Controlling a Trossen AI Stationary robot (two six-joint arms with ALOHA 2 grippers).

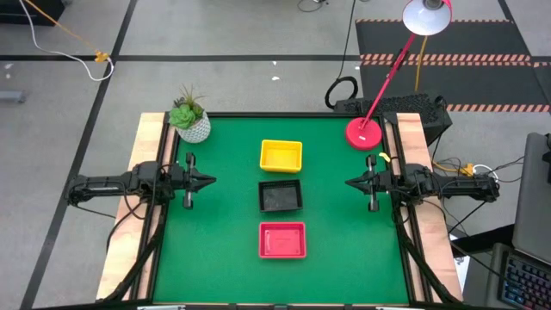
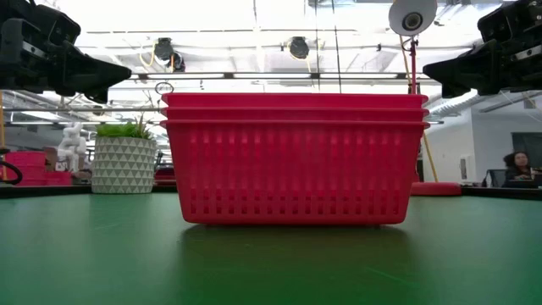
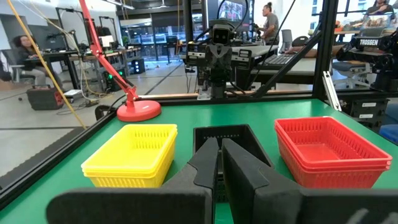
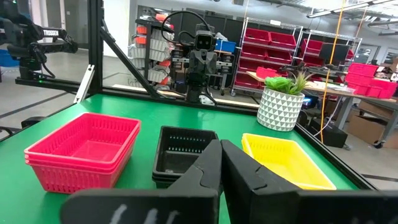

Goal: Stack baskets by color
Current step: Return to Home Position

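The left gripper [image 1: 211, 181] is closed with nothing in it. It hangs over the left side of the green worktop [image 1: 224, 258], and its tips point to the middle. The right gripper [image 1: 349, 182] is closed and holds nothing too. It hangs over the right side and points back at the left one. Both are well apart from the baskets.

The baskets sit in a row down the middle of the worktop, between the two grippers. The yellow stack [image 1: 281, 156] is at the far end, the black stack [image 1: 281, 195] is in the middle and the red stack [image 1: 282, 240] is at the near end. The stacks are near each other but do not touch.

From above, each stack looks like just one basket. From the low view, the red stack shows three rims, one on top of the other. It fills the middle there and hides the black and yellow stacks behind it. In the left wrist view, the dark fingers cover part of the black stack. I cannot tell how many black baskets there are.

A white plant pot [image 1: 191, 127] sits at the far left corner. A round red lamp base [image 1: 364, 133] sits at the far right corner.
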